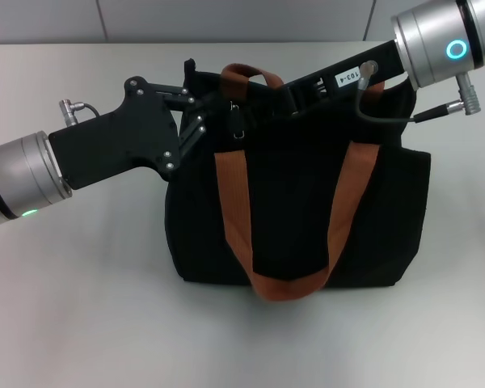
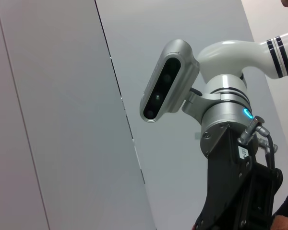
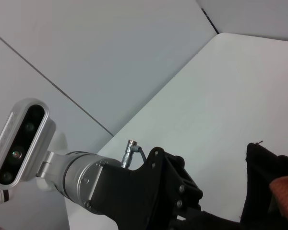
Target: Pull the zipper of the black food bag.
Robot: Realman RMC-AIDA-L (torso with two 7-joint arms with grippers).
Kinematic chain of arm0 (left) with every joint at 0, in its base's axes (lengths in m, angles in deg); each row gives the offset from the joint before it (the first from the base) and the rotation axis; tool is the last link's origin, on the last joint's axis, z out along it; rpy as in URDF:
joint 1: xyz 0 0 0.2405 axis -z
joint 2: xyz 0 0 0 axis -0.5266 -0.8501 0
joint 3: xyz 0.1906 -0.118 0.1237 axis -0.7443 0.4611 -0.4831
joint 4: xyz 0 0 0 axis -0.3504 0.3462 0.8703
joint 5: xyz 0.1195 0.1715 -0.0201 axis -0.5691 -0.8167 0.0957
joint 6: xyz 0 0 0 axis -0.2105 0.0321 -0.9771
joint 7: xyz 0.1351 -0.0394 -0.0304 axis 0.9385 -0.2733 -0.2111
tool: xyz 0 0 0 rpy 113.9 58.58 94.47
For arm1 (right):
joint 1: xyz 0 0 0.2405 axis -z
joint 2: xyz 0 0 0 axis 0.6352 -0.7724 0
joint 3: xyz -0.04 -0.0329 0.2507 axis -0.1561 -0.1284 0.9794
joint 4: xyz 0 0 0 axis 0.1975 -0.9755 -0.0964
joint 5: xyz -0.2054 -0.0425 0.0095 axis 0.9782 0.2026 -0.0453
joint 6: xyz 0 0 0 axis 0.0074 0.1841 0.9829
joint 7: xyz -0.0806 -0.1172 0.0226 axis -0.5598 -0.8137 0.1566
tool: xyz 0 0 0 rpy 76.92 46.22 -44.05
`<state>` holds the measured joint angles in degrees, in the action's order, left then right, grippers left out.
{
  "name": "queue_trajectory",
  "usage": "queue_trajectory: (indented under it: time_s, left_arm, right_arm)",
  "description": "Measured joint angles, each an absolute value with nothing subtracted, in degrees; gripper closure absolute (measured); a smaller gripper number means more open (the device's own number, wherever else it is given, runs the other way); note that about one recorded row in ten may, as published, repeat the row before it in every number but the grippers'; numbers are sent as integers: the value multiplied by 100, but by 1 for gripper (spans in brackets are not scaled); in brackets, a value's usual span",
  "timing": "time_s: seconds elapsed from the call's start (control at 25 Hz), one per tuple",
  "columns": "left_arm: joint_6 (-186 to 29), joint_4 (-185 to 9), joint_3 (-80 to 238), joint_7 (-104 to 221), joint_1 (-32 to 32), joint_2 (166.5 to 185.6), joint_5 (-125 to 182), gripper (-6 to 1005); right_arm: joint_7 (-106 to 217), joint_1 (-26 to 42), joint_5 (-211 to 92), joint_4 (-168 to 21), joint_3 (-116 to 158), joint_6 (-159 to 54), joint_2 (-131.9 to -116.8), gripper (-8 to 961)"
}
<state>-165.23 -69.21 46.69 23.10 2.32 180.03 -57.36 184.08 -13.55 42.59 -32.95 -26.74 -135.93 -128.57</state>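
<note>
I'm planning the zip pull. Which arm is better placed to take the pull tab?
Probably the right: its claw sits at the black food bag's top edge beside the zipper; the left claw lies farther from the tab.

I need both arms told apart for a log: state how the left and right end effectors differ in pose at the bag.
The left end effector comes in from the left, at the black food bag top edge near the zipper. The right end effector reaches in from the right, over the bag's opening. Both meet the top edge; their grips are hidden.

Silver arms, seemingly black hands [image 1: 196, 113]
</note>
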Motion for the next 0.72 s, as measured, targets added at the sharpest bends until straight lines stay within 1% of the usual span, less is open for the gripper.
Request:
queue_trajectory:
  time_s: [0.32,0.72]
  left_arm:
    - [-16506,-6928,4697,2357,226,18003,-5712,941]
    - [-16493,-6928,4695,2378,142,17986,-5574,939]
  right_arm:
    - [18403,-1353,4298,-3192,-2838,-13500,-12856,883]
    - [18628,-1257,4492,-2739,-2868,-13508,-12910,929]
